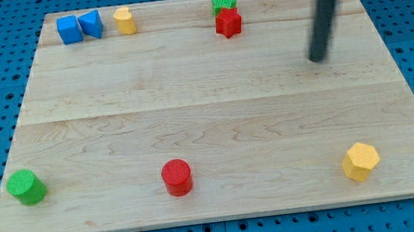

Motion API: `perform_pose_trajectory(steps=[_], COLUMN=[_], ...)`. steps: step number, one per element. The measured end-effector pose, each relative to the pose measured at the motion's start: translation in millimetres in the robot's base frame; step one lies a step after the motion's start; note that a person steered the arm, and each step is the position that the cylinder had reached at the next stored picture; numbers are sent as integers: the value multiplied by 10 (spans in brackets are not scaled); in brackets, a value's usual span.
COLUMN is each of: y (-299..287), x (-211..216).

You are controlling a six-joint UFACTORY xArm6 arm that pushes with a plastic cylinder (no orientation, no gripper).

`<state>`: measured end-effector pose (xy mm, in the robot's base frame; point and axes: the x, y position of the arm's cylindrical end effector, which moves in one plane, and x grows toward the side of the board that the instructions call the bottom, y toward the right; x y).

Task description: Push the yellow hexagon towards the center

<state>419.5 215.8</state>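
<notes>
The yellow hexagon (pixel 361 162) lies near the board's bottom right corner. My tip (pixel 317 59) is on the wooden board in the upper right part, well above the hexagon and slightly to its left, touching no block. The rod runs up from it to the view's top edge.
A red cylinder (pixel 176 176) sits at bottom centre and a green cylinder (pixel 26 187) at bottom left. Along the top are two blue blocks (pixel 69 29) (pixel 92 24), a yellow cylinder-like block (pixel 125 21), and a red star (pixel 228 23) touching a green block (pixel 223 5).
</notes>
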Motion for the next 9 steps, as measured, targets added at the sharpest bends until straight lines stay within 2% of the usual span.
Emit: perform_pose_trajectory(steps=[1, 2, 6, 8, 9], y=[403, 159, -1744, -3079, -3403], x=[1043, 1678, 1209, 599, 744])
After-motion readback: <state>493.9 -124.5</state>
